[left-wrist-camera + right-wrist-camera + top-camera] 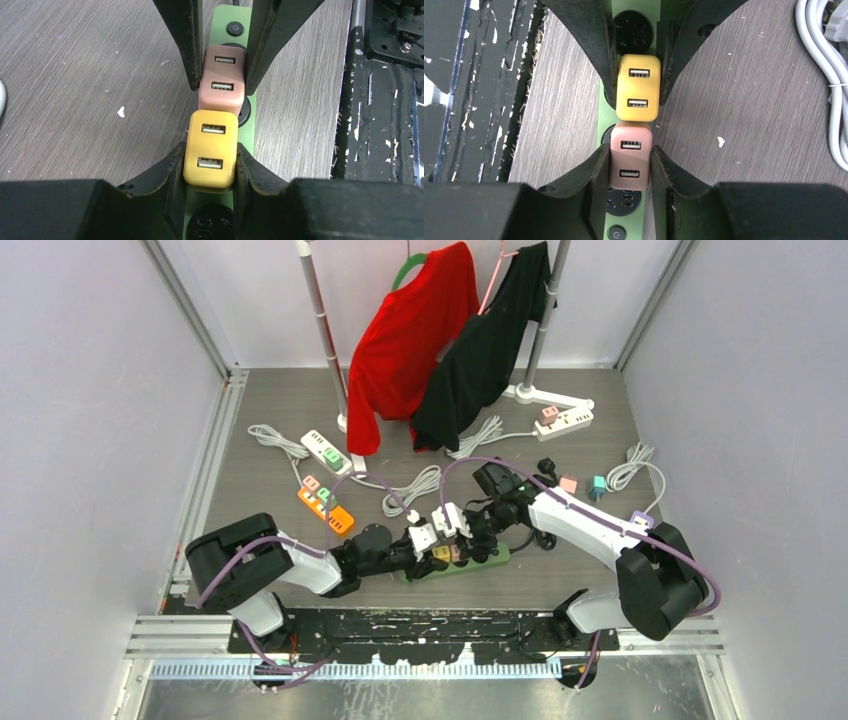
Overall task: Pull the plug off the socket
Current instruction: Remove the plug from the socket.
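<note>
A green socket strip [482, 562] lies on the table near the front edge, with two USB plugs standing in it side by side. My left gripper [210, 156] is shut on the yellow plug [210, 150], its pads pressed on both sides. My right gripper [629, 161] is shut on the pink plug [630, 157] in the same way. Each wrist view also shows the other arm's fingers [182, 45] on the neighbouring plug: the pink plug [222, 87] and the yellow plug [638, 87]. Both plugs sit seated in the strip [602, 118]. From above, the two grippers meet over the strip.
An orange strip [325, 508] and a white strip [325, 450] lie at the left, another white strip [565, 420] at the back right. White cable coils [415, 490] and loose plugs [568, 483] lie behind. A red shirt [410, 340] and a black shirt [485, 350] hang at the back.
</note>
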{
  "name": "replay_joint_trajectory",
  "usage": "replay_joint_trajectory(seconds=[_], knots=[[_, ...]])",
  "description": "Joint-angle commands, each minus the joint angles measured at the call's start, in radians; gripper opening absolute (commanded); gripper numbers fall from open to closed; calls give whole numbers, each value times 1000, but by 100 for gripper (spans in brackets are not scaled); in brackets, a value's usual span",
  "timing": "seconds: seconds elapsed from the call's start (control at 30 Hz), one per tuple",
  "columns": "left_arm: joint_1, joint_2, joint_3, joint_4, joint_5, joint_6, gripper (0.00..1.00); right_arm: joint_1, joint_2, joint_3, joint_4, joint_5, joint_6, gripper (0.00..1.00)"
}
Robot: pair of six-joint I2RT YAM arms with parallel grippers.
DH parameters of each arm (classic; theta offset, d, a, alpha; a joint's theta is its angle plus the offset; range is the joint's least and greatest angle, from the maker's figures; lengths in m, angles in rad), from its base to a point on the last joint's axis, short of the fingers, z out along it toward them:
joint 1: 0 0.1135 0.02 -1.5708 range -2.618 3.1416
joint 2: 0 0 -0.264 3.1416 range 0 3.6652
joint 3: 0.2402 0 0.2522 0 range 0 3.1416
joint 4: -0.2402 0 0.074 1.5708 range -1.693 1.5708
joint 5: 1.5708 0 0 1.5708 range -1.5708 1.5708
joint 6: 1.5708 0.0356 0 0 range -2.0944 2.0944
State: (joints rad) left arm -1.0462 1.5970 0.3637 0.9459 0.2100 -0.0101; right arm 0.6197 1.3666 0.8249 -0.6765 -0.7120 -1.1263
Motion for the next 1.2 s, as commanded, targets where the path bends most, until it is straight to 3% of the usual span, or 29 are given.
replay_joint_trajectory(seconds=[0.0, 0.17, 0.43, 0.77, 1.03, 1.17], knots=[[-3, -4, 23, 132, -6, 6, 0, 31, 15, 25, -14, -5, 12, 30], [0, -25, 10, 87, -13, 41, 0, 25, 31, 51, -18, -4, 65, 12], [4, -33, -31, 87, -31, 61, 0, -23, 24, 55, -28, 9, 66, 2], [13, -11, -48, 114, -28, 62, 0, -10, 22, 28, -134, -80, -98, 1], [15, 10, -48, 119, -30, 57, 0, 3, 38, 47, 52, -57, 172, 1], [22, 28, -54, 142, -31, 49, 0, -51, 12, 36, 53, 1, 149, 1]])
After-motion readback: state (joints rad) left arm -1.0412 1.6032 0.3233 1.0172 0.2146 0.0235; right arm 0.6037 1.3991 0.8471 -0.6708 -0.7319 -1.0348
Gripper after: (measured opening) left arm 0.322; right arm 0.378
